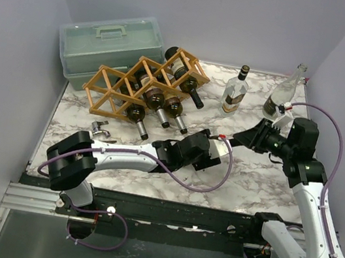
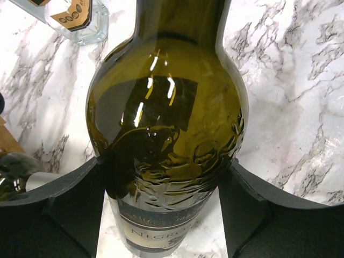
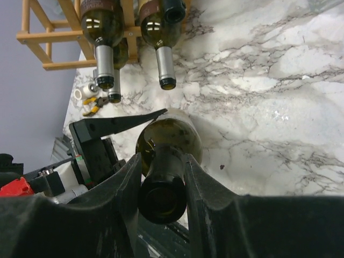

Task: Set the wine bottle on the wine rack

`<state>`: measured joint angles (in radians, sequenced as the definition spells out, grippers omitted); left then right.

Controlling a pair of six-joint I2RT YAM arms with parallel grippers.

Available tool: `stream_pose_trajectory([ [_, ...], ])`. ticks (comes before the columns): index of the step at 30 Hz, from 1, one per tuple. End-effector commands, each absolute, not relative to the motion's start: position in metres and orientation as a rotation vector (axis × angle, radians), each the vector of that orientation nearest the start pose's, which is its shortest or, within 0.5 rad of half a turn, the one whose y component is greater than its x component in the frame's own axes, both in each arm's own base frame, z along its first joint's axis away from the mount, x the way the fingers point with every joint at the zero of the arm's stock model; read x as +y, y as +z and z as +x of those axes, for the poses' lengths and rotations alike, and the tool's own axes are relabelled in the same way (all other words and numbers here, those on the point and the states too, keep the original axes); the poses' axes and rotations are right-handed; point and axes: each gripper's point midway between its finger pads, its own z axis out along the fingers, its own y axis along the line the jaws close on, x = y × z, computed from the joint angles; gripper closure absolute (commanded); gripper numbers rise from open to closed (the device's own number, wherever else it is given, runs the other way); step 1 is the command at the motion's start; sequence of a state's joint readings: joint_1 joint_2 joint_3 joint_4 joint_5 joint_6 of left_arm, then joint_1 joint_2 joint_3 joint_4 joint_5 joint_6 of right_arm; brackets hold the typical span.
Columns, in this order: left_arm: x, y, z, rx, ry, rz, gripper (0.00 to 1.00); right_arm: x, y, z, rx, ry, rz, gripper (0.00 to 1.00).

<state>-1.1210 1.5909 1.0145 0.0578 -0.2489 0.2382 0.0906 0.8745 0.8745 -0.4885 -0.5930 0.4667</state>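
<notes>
Marble-veined counter (image 1: 257, 176), enclosed by pale grey walls, carries everything we describe.

Right tool (image 3: 161, 180): we find its fingers (image 3: 201, 183) closed narrow on the neck of the wine bottle (image 3: 167, 141), just behind the mouth.

Left tool (image 2: 165, 166): its fingers (image 2: 70, 204) flank the bottle's dark green body below the shoulder, close against both sides. We cannot tell whether they press the glass.

Between the two tools the wine bottle is steeply tilted, mouth up, near the middle of the counter, with its base toward the left arm and its mouth toward the right arm. We cannot tell whether it touches the counter.

Beyond it, toward the far left, stands the wine rack (image 1: 127, 76), apart from the held bottle. Several dark bottles (image 1: 163, 104) occupy its cells, necks pointing toward the arms. Behind the rack sits a pale green toolbox (image 1: 111, 42). Two clear glass bottles (image 1: 235, 93) stand at the far right.
</notes>
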Motion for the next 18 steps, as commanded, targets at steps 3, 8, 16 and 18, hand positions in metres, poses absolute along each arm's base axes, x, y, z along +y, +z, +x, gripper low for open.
stream_pose_trajectory([
  [3, -0.368, 0.180, 0.246, 1.563, -0.091, 1.177, 1.00, 0.137, 0.263, 0.225, 2.131, 0.932, -0.107, 0.45],
  [8, -0.367, 0.182, 0.234, 1.488, -0.017, 1.255, 1.00, 0.136, 0.268, 0.212, 2.156, 0.925, -0.165, 0.20],
  [16, -0.367, 0.187, 0.217, 1.348, 0.059, 1.356, 1.00, 0.143, 0.235, 0.172, 2.335, 1.033, -0.171, 0.17],
  [18, -0.367, 0.190, 0.214, 1.307, 0.076, 1.377, 1.00, 0.150, 0.224, 0.158, 2.363, 1.097, -0.172, 0.18],
])
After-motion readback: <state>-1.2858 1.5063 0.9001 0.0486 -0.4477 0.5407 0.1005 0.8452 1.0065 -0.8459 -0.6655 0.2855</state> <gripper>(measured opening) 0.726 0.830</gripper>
